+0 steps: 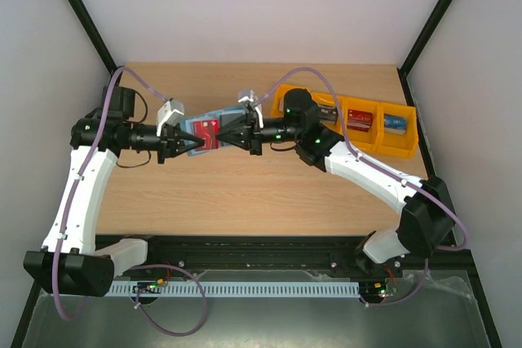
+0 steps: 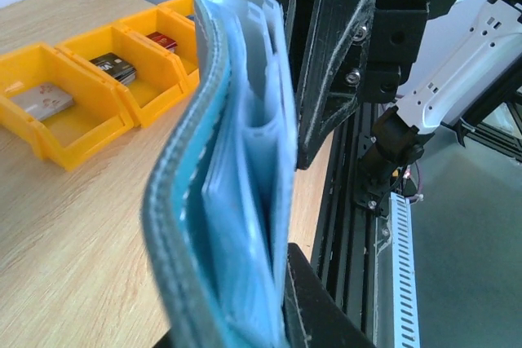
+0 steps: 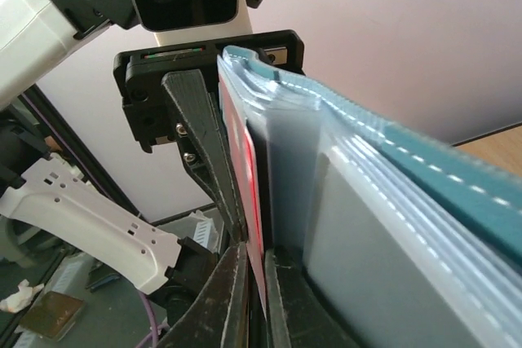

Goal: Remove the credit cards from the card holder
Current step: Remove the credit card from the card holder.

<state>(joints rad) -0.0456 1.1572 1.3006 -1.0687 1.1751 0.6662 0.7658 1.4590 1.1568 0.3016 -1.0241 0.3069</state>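
Teal card holder (image 2: 220,201): held off bench, mid, nearer far edge.
L gripper (image 1: 184,143): clamped on it.
R gripper (image 3: 259,283): pinching red card (image 3: 241,152), not yet out.
Done: cards (image 1: 359,120) in orange bins (image 1: 377,148), far-right corner.
Left: pull red card.

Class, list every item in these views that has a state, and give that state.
card holder: open, held off the table
red card: partly in its pocket, pinched
left pincer: shut on card holder
right pincer: shut on red card
orange bins: upright, cards lying inside
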